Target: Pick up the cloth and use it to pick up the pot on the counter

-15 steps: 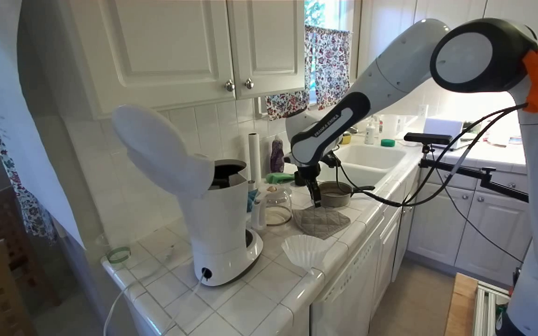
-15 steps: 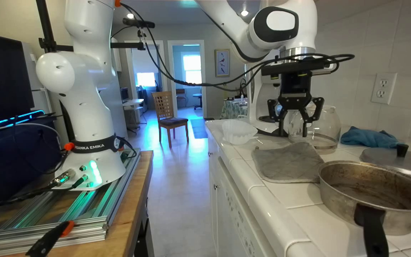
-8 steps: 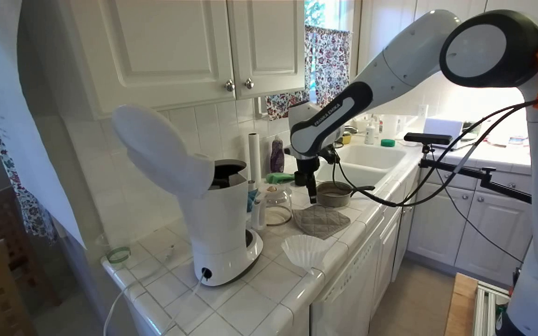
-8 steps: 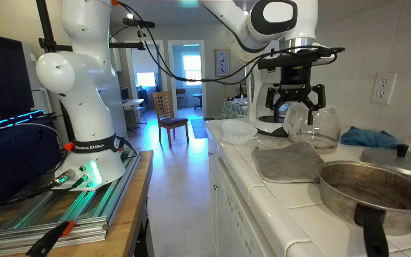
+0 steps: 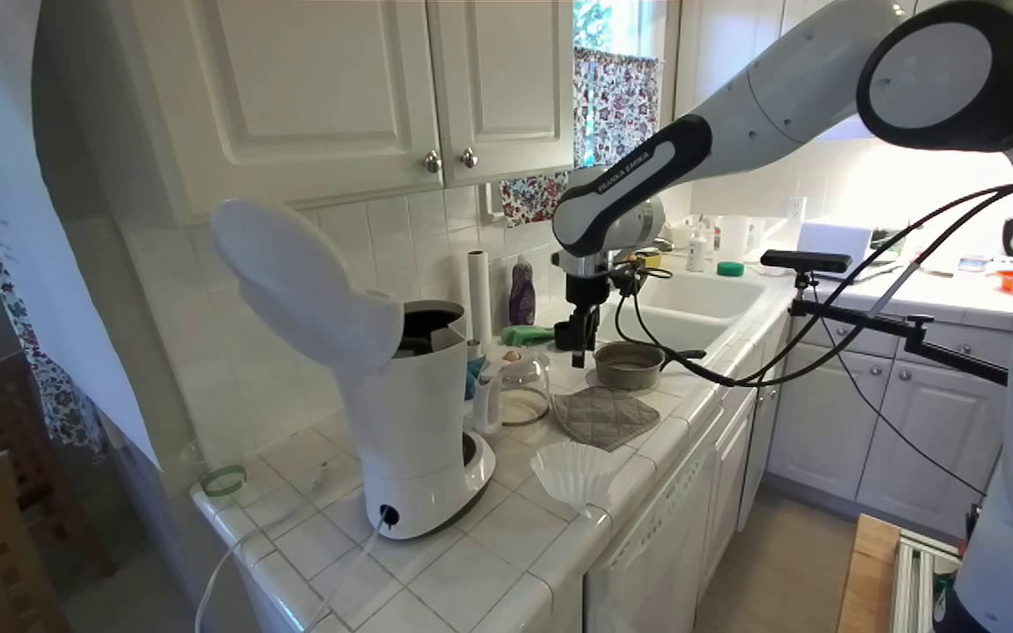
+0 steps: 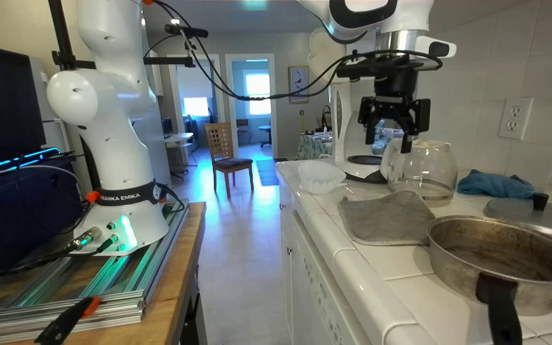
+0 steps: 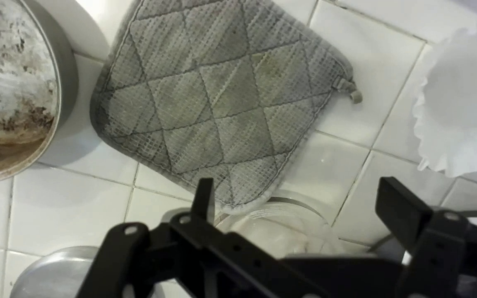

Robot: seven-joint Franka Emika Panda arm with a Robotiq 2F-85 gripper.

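A white robot arm (image 5: 757, 110) is leaning over a white tiled counter (image 7: 77, 207), its black gripper (image 7: 296, 184) hanging above the tiles with the two fingers (image 7: 202, 202) pointing down and standing wide apart, a clear gap showing between them. Looking down from the wrist, with twelve o'clock at the top, the grey quilted cloth (image 7: 218, 95) is lying flat near the middle, toward twelve, its small loop (image 7: 348, 89) poking out at three o'clock. The round metal pot (image 7: 13, 82) is sitting just beside the cloth, a strip of tile between them, between nine and ten o'clock, its stained inside showing. A fluted white coffee filter (image 7: 466, 95) is resting between two and three, and a glass jug (image 7: 275, 231) is standing at five, partly hidden behind the gripper. In an exterior view, the pot's black handle (image 6: 502, 316) is pointing toward six o'clock, while a metal lid (image 6: 515, 215) is lying at one o'clock from the pot and a crumpled blue rag (image 6: 494, 185) at twelve. In an exterior view, a white coffee machine (image 5: 414, 422) is standing at nine o'clock from the cloth, and a white sink (image 5: 704, 294) is showing at one.
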